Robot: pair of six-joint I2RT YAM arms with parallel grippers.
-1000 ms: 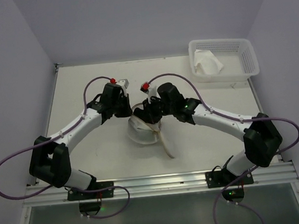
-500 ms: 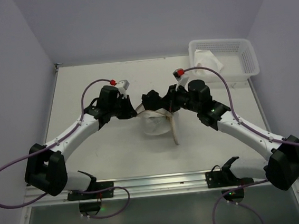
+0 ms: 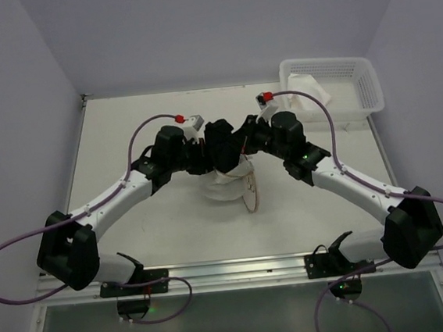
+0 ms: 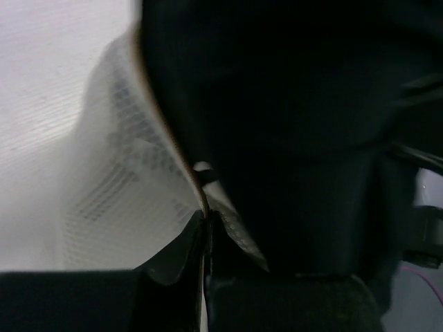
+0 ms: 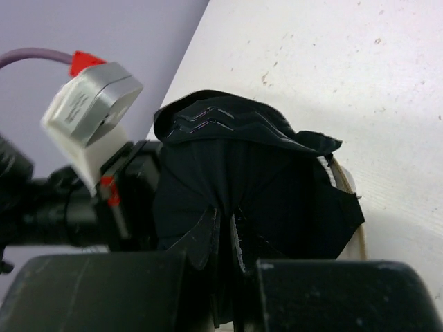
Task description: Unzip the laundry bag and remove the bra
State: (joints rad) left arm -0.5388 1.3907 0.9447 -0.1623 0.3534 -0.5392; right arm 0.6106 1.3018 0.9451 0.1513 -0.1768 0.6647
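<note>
Speckled cream table (image 3: 124,128), lavender walls (image 3: 193,35) all round. Left gripper (image 4: 205,232) pinched tight on laundry bag (image 4: 118,187) at tan rim. Right gripper (image 5: 225,238) clamped on black bra (image 5: 242,180), just beside left fingertips. White basket (image 3: 372,81) well beyond right gripper. Markings on left wrist camera (image 5: 90,104) too blurred to read.

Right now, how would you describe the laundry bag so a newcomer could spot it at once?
Start at the middle of the table. The laundry bag is the small white mesh pouch there, tan-rimmed, its edge pinched by the left gripper. Unlike the black bra just beyond it or the rigid slotted basket in the far right corner, it is soft and see-through.
</note>
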